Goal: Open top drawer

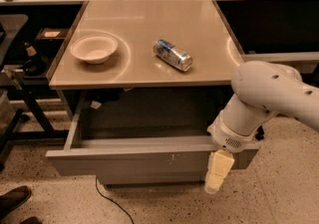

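Observation:
The top drawer [134,161] stands pulled out from under the tabletop. Its flat grey front has small white scuffs right of centre, and its dark shallow inside shows behind it. My gripper [217,175] hangs down from the white arm [264,98] in front of the drawer front's right end, its pale fingers pointing at the floor. The drawer's right corner shows to the right of the arm.
A white bowl [93,48] and a can lying on its side [172,54] sit on the beige tabletop [149,24]. A lower grey front [149,177] shows under the drawer. A dark cart [22,63] stands at the left, a shoe [12,199] and a cable [107,200] on the floor.

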Controlling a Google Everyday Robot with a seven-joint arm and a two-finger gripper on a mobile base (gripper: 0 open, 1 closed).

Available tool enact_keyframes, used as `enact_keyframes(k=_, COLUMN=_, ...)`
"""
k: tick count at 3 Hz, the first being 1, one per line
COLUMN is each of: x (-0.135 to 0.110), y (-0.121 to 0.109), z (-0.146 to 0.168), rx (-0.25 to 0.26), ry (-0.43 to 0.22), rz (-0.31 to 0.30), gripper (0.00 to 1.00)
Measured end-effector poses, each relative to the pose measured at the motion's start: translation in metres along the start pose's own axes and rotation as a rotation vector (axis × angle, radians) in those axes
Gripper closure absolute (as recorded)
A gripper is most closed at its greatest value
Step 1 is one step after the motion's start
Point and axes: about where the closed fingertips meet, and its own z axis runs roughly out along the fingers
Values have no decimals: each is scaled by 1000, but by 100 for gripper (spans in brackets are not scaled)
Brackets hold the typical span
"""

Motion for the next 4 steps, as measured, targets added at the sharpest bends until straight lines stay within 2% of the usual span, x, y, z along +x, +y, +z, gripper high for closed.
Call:
enact_keyframes(k=2, x=-8, y=-10, z=32, rx=-69, ry=35, rz=-22, gripper=0)
enact_keyframes(k=4, x=9, y=-4, z=45, rx=-142, ry=111, rz=-20, gripper=0)
